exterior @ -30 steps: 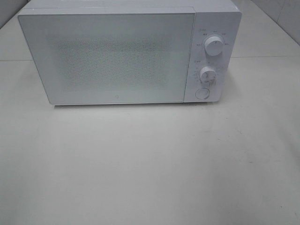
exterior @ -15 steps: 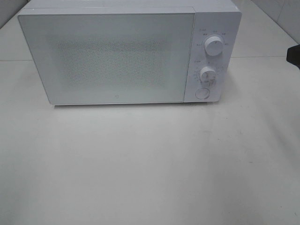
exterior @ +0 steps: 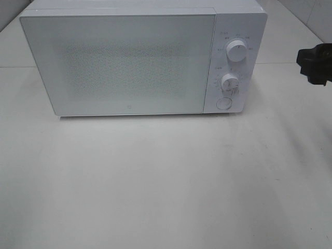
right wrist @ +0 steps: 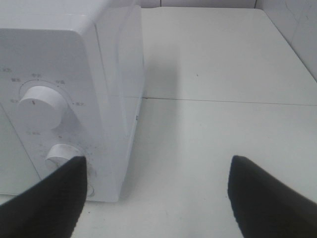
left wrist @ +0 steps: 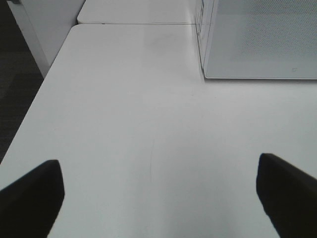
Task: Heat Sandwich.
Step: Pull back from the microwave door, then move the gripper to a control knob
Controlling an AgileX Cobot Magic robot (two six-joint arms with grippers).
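The sandwich is out of view in every frame. A white microwave [exterior: 140, 57] stands at the back of the table with its door shut; two round knobs [exterior: 236, 52] and a round button [exterior: 224, 103] sit on its right panel. My right gripper [exterior: 315, 65] enters at the right edge, level with the knobs and apart from the microwave; in the right wrist view [right wrist: 158, 198] its fingers stand wide apart and empty, with the knob panel [right wrist: 42, 106] on one side. My left gripper [left wrist: 158, 198] is open and empty over bare table beside the microwave's door corner [left wrist: 257, 44].
The white table [exterior: 166, 181] stretches in front of the microwave. The table's outer edge [left wrist: 29, 114] and a dark floor show in the left wrist view. A seam [right wrist: 223, 101] runs across the table beside the microwave.
My right gripper has come into the exterior high view from the right edge and moved left toward the microwave's knob panel. The microwave has not moved.
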